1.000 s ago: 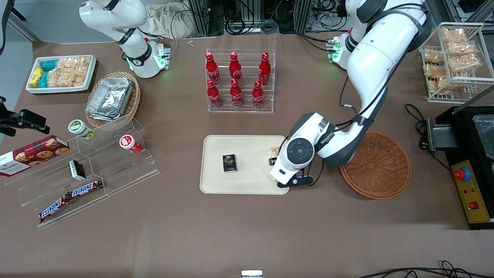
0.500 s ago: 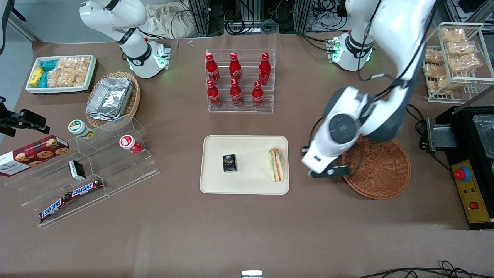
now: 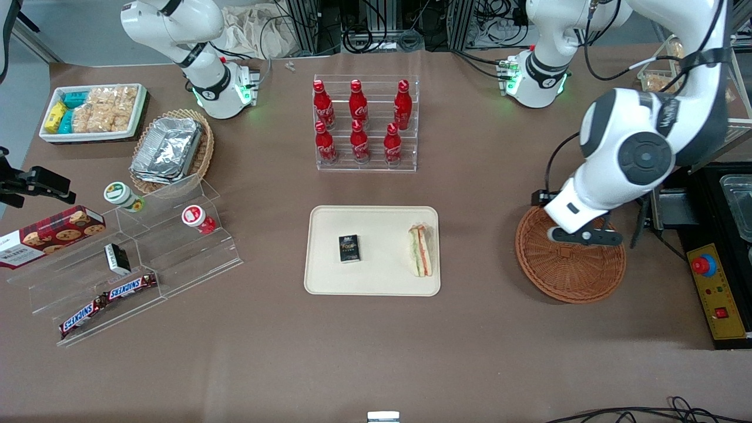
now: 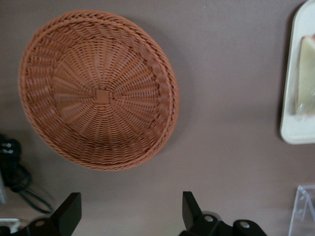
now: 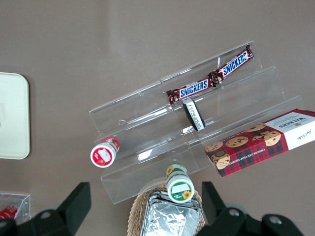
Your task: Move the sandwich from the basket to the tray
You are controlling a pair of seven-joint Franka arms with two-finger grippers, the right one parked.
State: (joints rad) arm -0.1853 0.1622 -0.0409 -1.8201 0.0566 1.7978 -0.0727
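Sandwich on tray, gripper over basket

Tray [image 3: 329, 276] holds two things: one small black box [image 3: 349, 248] and one sandwich [image 3: 420, 251], which lies along the tray's edge toward the working arm's end of the table. One basket [image 3: 564, 282], well apart from the tray toward that same end, has nothing in it. The gripper [image 3: 581, 236] hangs above the basket's rim, arm bent over it, fingers [image 4: 69, 212] spread apart and holding nothing
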